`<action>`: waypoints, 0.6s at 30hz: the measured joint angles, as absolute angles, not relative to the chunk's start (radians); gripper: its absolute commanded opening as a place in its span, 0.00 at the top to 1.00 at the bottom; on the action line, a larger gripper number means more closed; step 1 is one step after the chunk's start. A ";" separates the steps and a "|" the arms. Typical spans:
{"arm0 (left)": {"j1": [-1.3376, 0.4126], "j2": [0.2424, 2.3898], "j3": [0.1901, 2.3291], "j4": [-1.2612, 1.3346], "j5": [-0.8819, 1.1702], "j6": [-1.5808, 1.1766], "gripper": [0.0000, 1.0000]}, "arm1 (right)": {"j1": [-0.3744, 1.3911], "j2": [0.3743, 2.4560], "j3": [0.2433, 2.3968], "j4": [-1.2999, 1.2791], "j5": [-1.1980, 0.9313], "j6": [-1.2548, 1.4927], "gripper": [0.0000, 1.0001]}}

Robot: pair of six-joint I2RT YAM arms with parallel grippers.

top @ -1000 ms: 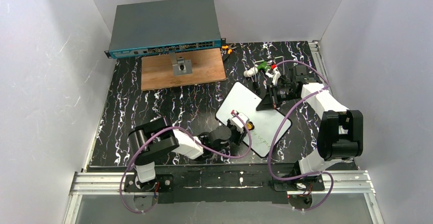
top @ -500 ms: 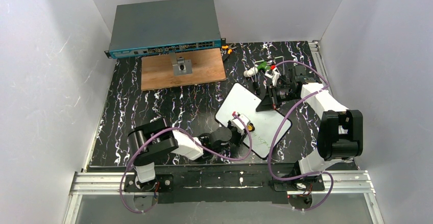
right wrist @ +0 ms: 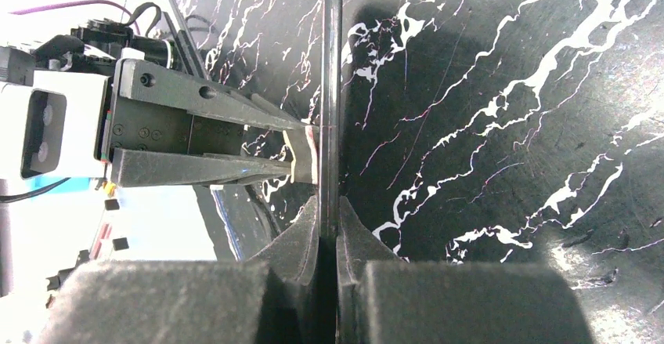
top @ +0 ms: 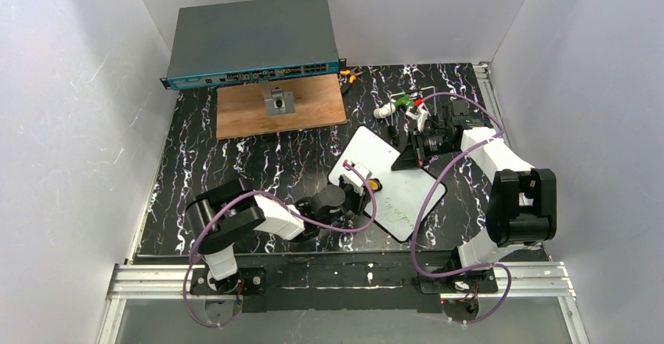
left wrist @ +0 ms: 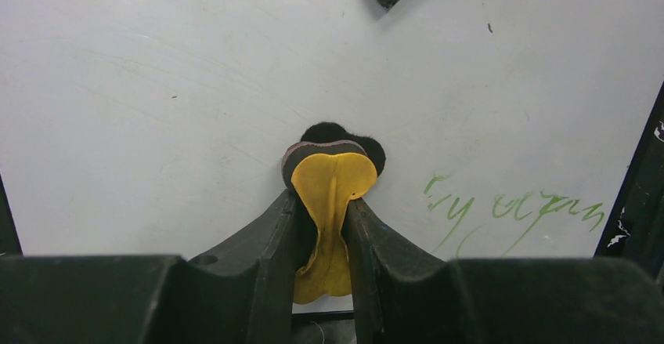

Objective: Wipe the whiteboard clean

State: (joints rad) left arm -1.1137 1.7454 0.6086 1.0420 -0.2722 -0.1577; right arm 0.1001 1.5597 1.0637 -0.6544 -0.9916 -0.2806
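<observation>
Wiping step: your left gripper (left wrist: pixel 327 203) pinches the yellow eraser (left wrist: pixel 333 179), felt down on the whiteboard (left wrist: pixel 156 85), which is held up above the marbled table (top: pixel 235 164). Your right gripper (right wrist: pixel 329 212) clamps thin on what looks like the board's rim. Sweep flat toward the green writing (left wrist: pixel 517 207); 1 patch left.

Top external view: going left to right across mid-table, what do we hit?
Whiteboard → right arm. Left gripper and markers overlap the whiteboard's span, so skipped.
</observation>
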 measured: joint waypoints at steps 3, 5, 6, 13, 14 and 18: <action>-1.129 1.746 0.618 1.029 -0.266 -0.148 1.00 | 0.100 1.560 1.064 -0.657 -0.991 -0.282 0.99; -1.154 1.750 0.640 1.012 -0.259 -0.134 1.00 | 0.101 1.560 1.064 -0.660 -0.992 -0.285 0.99; -1.175 1.757 0.658 1.005 -0.253 -0.125 1.00 | 0.102 1.560 1.064 -0.661 -0.996 -0.287 0.99; -1.307 1.806 0.742 0.956 -0.228 -0.078 1.00 | 0.112 1.560 1.064 -0.664 -1.009 -0.286 0.99; -1.310 1.808 0.742 0.950 -0.237 -0.076 1.00 | 0.112 1.560 1.064 -0.664 -1.009 -0.286 0.99; -1.290 1.810 0.741 0.927 -0.307 -0.076 1.00 | 0.112 1.560 1.064 -0.654 -1.002 -0.286 0.99</action>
